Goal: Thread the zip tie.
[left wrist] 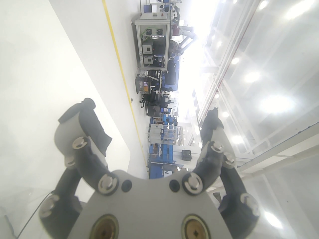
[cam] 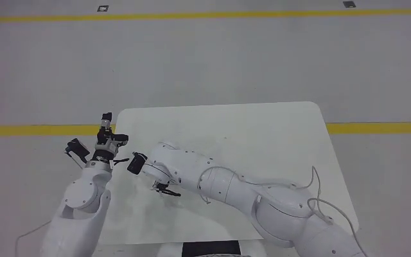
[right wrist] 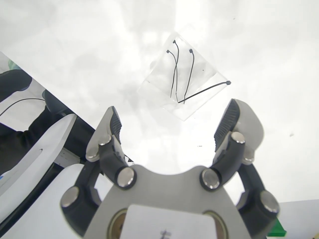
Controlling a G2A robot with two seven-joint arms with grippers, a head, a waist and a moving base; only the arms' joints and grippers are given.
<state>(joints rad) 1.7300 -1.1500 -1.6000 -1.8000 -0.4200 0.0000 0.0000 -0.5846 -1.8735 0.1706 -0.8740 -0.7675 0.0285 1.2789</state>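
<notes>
Fingers of the left gripper [left wrist: 149, 108] stand wide apart with nothing between them, pointing out past the table edge. The right gripper [right wrist: 173, 108] is spread wide too, and empty. Four black zip ties [right wrist: 190, 50] lie on a clear sheet [right wrist: 159, 93] just beyond its fingertips, roughly between them. Picking one up looks like the step in hand. The tie lying crosswise, nearest the fingertips with its head at the sheet's corner, seems the easiest; two others cross each other. A low, square pinch would suit so thin a strap, and the slick sheet may slide. The table [cam: 257, 128] is plain white. A yellow line [cam: 192, 14] marks the floor beyond, and an equipment cabinet [left wrist: 152, 43] stands under bright ceiling lights [left wrist: 251, 77].
</notes>
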